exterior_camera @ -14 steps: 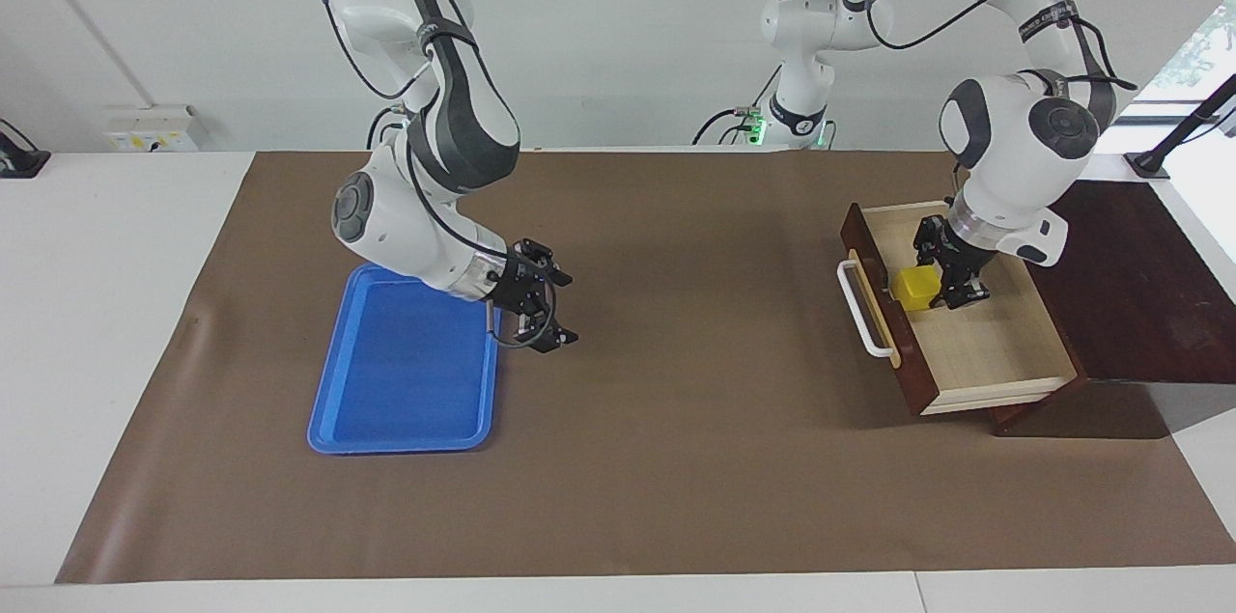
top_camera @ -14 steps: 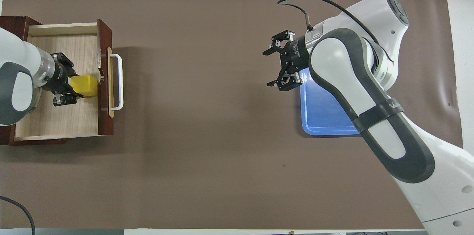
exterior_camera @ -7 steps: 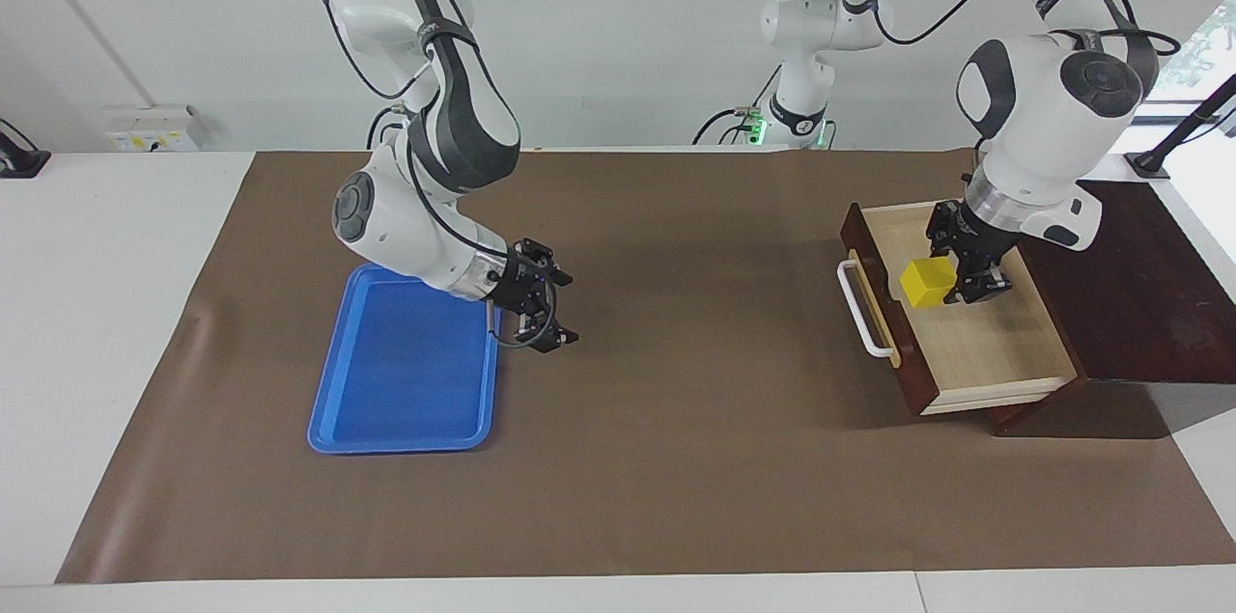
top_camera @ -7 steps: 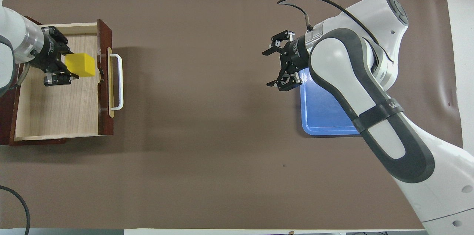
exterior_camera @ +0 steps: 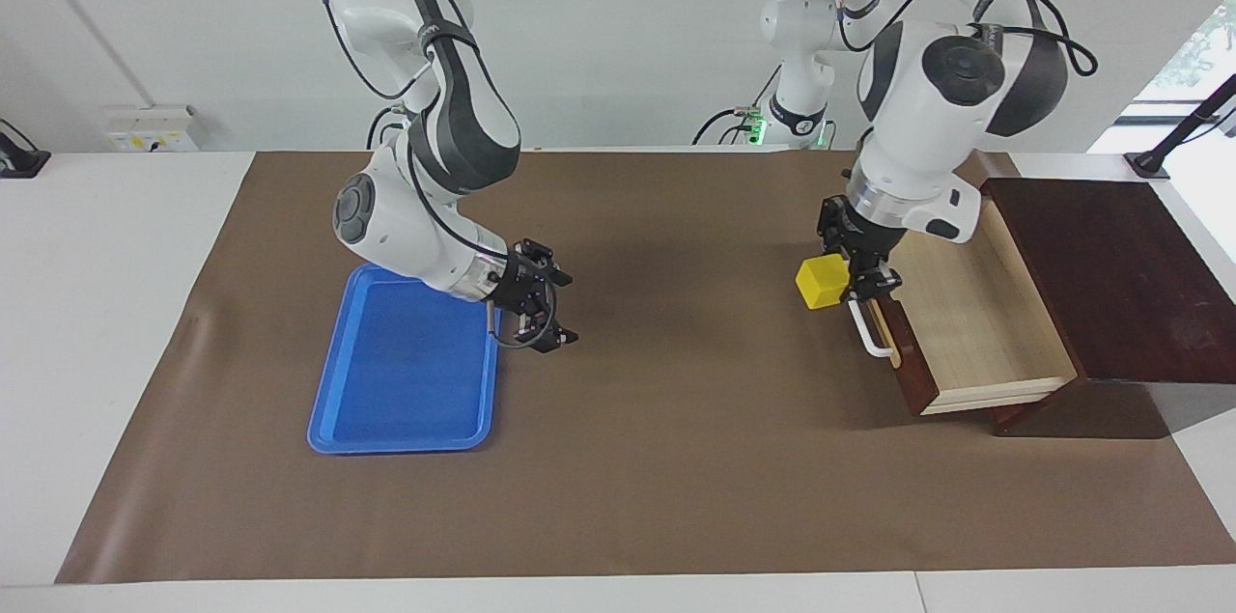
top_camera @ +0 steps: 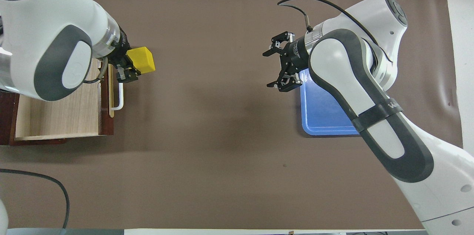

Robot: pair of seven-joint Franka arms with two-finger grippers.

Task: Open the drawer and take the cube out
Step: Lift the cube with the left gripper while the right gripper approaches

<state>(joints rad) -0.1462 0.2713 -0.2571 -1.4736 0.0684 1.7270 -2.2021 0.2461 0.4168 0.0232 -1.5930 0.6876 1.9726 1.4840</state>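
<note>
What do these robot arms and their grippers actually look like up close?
Both arms are glossy white, rounded shells with dark grey panels and round joint caps. Thin black cables loop along them. A silver ring joins each wrist to a small black two-finger gripper: the left gripper and the right gripper.

A robotics laboratory, set up as a test bench. Two white Franka arms, one (exterior_camera: 425,198) at ten o'clock and one (exterior_camera: 951,101) at two o'clock from where I stand, are mounted at the far edge of a white table (exterior_camera: 116,304) covered by a brown mat (exterior_camera: 676,420). Black cables (exterior_camera: 367,63) run along the arm links. The wall (exterior_camera: 628,24) is plain white, with a socket box (exterior_camera: 150,135) at ten o'clock. The only props are staged ones: a yellow block held in the left gripper, a blue tray (exterior_camera: 406,372) and a lone wooden drawer unit (exterior_camera: 1110,275) standing directly on the mat.
</note>
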